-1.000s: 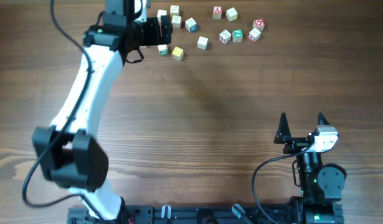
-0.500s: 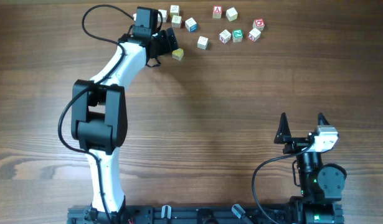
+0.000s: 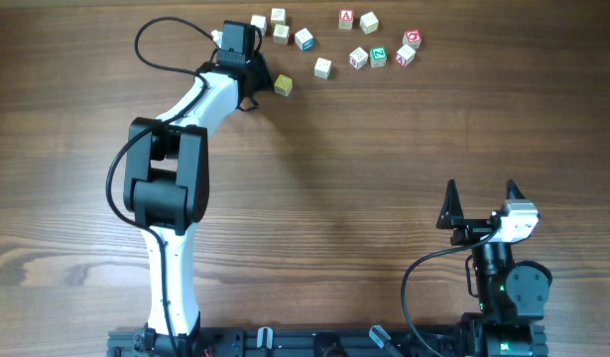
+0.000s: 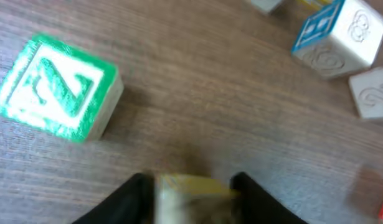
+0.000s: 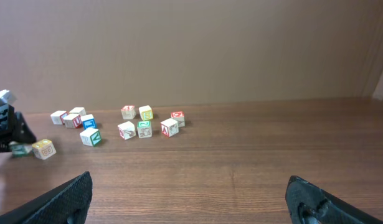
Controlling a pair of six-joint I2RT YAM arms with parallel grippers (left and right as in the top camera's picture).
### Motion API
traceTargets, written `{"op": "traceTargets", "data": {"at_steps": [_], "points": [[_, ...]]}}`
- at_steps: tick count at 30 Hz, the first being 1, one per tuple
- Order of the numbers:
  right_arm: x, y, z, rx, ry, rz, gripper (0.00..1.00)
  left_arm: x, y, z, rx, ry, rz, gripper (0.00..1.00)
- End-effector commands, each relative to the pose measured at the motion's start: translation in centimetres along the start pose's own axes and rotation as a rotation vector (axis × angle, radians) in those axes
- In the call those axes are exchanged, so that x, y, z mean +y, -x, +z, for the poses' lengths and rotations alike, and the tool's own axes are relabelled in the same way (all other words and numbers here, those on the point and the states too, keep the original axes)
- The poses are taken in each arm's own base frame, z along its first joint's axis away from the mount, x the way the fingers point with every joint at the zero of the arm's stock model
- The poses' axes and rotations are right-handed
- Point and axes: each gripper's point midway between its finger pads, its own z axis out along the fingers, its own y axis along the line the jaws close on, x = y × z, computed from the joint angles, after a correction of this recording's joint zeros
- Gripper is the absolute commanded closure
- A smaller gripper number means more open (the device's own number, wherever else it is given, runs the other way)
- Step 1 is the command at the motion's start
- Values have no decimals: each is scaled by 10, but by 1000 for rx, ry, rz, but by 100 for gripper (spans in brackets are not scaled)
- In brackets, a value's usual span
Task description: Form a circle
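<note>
Two robot arms are being shown at a wooden table (image 3: 334, 198). Nearest the front edge, on the right, the right gripper (image 3: 481, 188) is being held just above its own base. Its two black fingers are being kept spread wide, with nothing between them.

Further in, the left arm (image 3: 166, 178) is being stretched from the front left of the table towards the far edge. There the left gripper (image 3: 260, 75) is being pointed down at the wood.

In the left wrist view, the black fingers (image 4: 132, 196) are being closed around a pale cube (image 4: 191, 194) with a yellowish top, but this cube is not yet being gripped between them, low against the table. Beyond it to the left, a green Z cube (image 4: 57, 87) is being shown lying flat, apart from the one between the fingers. Further off to the right, a blue-marked cube (image 4: 337, 34) is being shown with a plain cube (image 4: 372, 93) just beside it.

No circle is being formed yet. About a dozen letter cubes (image 3: 323, 67) are being shown loosely scattered along the far edge of the table, from just beside the left gripper across to the right of centre. Some are being shown in small clusters near one another, others well apart, and red, green and blue markings are being shown on several faces.
</note>
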Motion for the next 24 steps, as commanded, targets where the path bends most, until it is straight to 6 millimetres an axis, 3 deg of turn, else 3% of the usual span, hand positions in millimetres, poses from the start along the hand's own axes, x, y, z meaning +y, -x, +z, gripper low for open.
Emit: {"op": "traceTargets", "data": {"at_steps": [1, 3, 4, 8, 13, 16, 19, 21, 24], "points": [[1, 1, 0, -4, 9, 14, 0, 9, -16, 6, 56, 39, 48, 62], [1, 1, 0, -4, 9, 14, 0, 9, -12, -6, 61, 43, 47, 76], [1, 1, 0, -4, 9, 14, 0, 6, -1, -24, 42, 35, 42, 80], [1, 1, 0, -4, 9, 14, 0, -4, 23, -82, 5, 15, 39, 82], [1, 1, 0, -4, 9, 14, 0, 8, 29, -154, 28, 41, 19, 86], [1, 1, 0, -4, 9, 14, 0, 33, 23, -201, 74, 92, -49, 89], [1, 1, 0, -4, 9, 14, 0, 84, 10, -227, 119, 275, -167, 92], [1, 1, 0, -4, 9, 14, 0, 115, -5, -229, 178, 354, -288, 94], [1, 1, 0, -4, 8, 15, 0, 146, -31, -204, 222, 395, -334, 94]]}}
